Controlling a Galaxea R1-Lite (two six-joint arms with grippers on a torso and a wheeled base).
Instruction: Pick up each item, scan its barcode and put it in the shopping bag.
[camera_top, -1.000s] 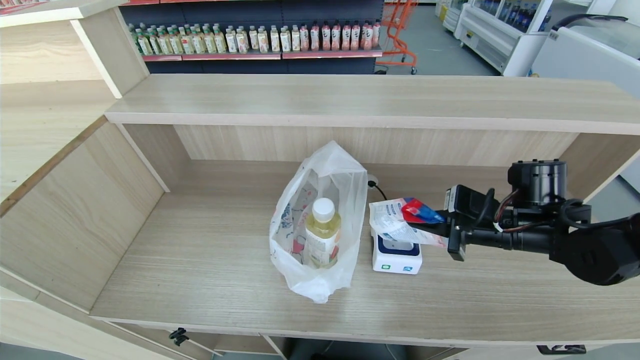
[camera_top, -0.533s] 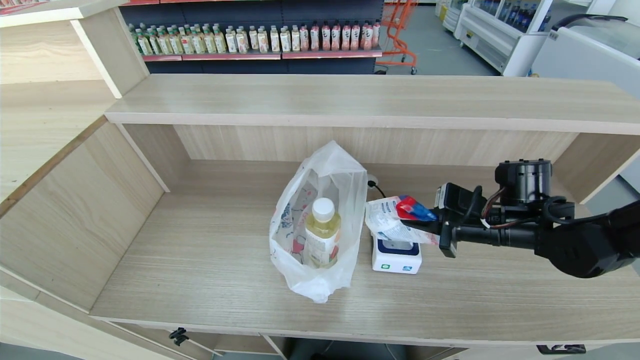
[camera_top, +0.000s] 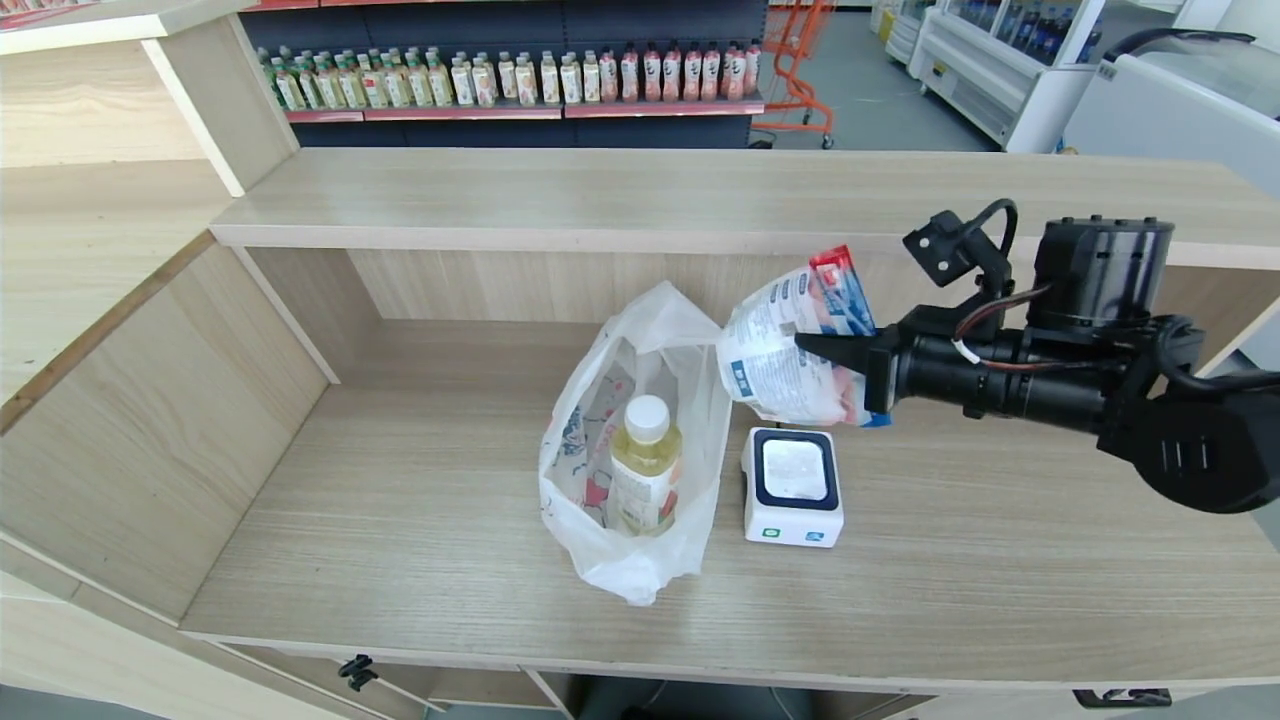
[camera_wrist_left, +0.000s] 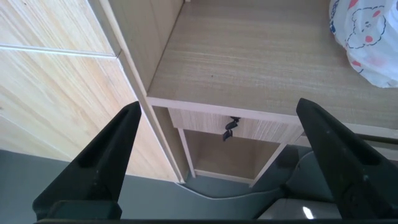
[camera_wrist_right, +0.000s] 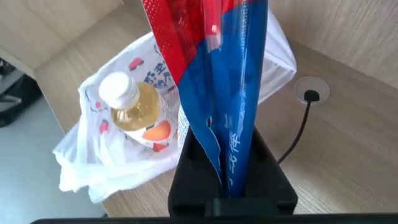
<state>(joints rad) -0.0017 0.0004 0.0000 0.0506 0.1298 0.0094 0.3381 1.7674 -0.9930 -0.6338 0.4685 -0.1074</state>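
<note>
Packet (camera_top: 770, 360) first: the right gripper (camera_top: 812, 345) is clamped tight on its red-and-blue sealed edge, and the pale printed face hangs free below the jaws. I would guess it is pinched by the seam so that nothing covers the side carrying the barcode. It is held up in the air, above and a little behind the scanner (camera_top: 792, 485), close to the upper edge of the shopping bag (camera_top: 665, 320); whether the two touch I can't tell. From that height and spot, my guess is that the scan is finished and the drop into the bag comes next.

The scanner sits flat on the counter (camera_top: 420, 520) with its window facing up, just beside the bag, which keeps the move from one to the other short. A black cord (camera_top: 755, 378) runs behind it to a socket in the counter. The bag stands open at the top, held in shape by a bottle (camera_top: 646, 470) of yellowish drink with a white cap standing upright inside.

The left gripper (camera_wrist_left: 219, 109) is spread wide and holds nothing, parked high near the counter's front corner.

As for writing, the packet's face has rows of small dark print and a little blue mark, all too fine for me to read. The bag has red-and-blue cartoon figures.
</note>
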